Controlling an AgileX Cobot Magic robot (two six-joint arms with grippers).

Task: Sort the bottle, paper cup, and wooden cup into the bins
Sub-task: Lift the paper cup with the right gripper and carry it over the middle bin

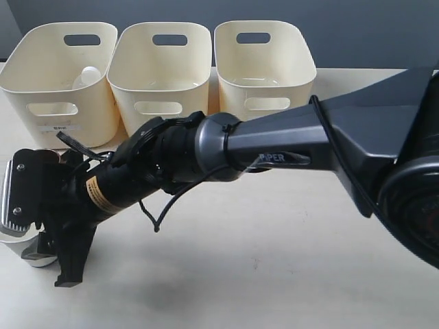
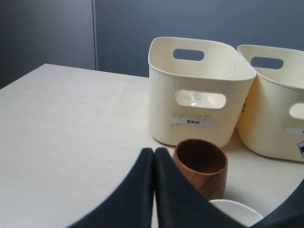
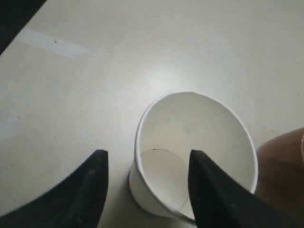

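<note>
From my right wrist camera I see my right gripper [image 3: 147,190] spread open over the paper cup [image 3: 194,152]: one finger [image 3: 216,194] is down inside the cup's mouth, the other stands outside its wall, so the wall sits between them, not yet pinched. The cup stands upright on the counter [image 1: 274,260] near its front left corner, and in the exterior view part of its white rim [image 1: 17,240], wall and base shows beneath the right arm [image 1: 274,147], which reaches across from the right edge to that corner.

My left gripper [image 2: 154,190] is clenched, its two dark fingers pressed together with nothing between them. Just beyond its tips stands the wooden cup [image 2: 202,166], upright, right beside the paper cup's rim [image 2: 235,211]; I cannot tell whether the two cups touch.

Behind the wooden cup, along the counter's back edge, the bins [image 1: 161,65] stand in a row of three, side by side. The one nearest the left edge holds the bottle [image 1: 88,77]; I can make out only its white cap and a bit of clear body above the bin wall. In the left wrist view that bin [image 2: 197,90] carries a small white label.
</note>
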